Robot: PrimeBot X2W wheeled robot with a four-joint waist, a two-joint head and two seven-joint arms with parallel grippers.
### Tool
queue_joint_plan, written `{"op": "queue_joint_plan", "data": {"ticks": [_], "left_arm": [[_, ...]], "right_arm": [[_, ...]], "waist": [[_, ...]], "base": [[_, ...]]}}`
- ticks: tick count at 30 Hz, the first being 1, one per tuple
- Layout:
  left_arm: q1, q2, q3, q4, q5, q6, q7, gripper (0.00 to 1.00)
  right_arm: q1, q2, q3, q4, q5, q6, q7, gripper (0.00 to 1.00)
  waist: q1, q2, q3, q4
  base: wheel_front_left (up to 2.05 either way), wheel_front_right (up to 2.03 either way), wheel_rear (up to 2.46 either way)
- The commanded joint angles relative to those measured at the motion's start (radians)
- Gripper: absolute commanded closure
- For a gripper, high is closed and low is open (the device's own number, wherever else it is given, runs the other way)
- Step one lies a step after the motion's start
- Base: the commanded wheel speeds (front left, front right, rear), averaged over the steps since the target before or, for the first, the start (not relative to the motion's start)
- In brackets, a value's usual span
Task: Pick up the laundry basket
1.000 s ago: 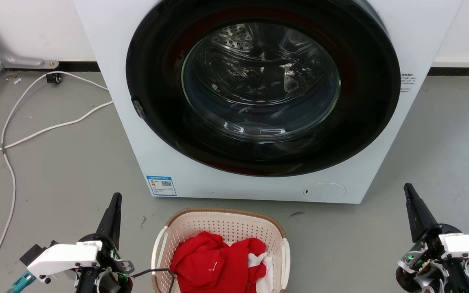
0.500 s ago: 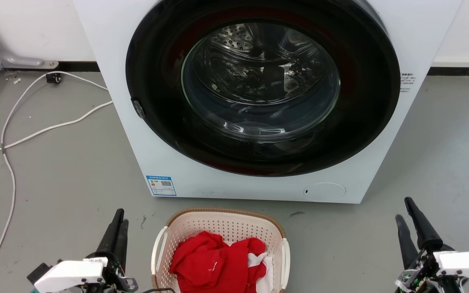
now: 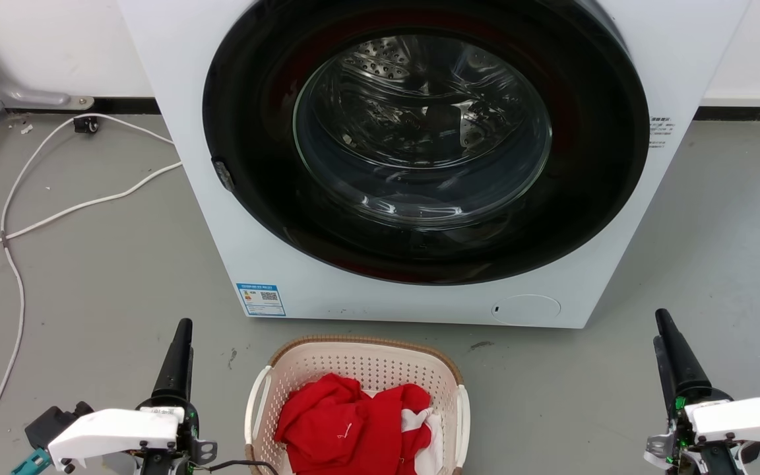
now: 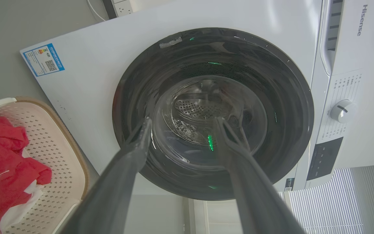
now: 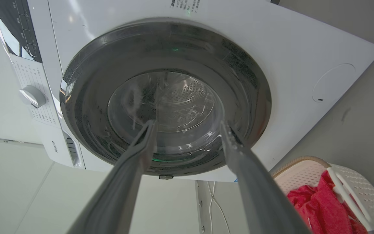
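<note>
The laundry basket with red cloth, bottom centre; left gripper lower left, right gripper lower right, both with fingers spread wide, holding nothing.

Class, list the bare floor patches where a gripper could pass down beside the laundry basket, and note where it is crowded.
Free: floor between the laundry basket and the right gripper, wide; floor between basket and left gripper, narrower. Tight: the strip before the washing machine. Crowded: red clothes inside the basket; cables far left.
</note>
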Motion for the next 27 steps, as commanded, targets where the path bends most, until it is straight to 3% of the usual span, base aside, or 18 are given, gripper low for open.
{"op": "queue_joint_plan", "data": {"ticks": [1,27], "left_arm": [[-0.022,0.003,-0.003,-0.032,0.051,0.005,-0.013,0.00],[0.000,0.004,-0.060,-0.130,0.512,0.075,-0.113,0.00]], "right_arm": [[-0.007,-0.002,0.005,-0.030,-0.057,0.000,-0.012,0.00],[0.031,-0.001,0.062,-0.126,-0.583,0.000,-0.112,0.00]], "waist": [[0.0000,-0.0001,0.001,0.000],[0.0000,-0.0001,0.005,-0.001]], "base": [[0.00,0.00,0.00],[0.00,0.00,0.00]]}}
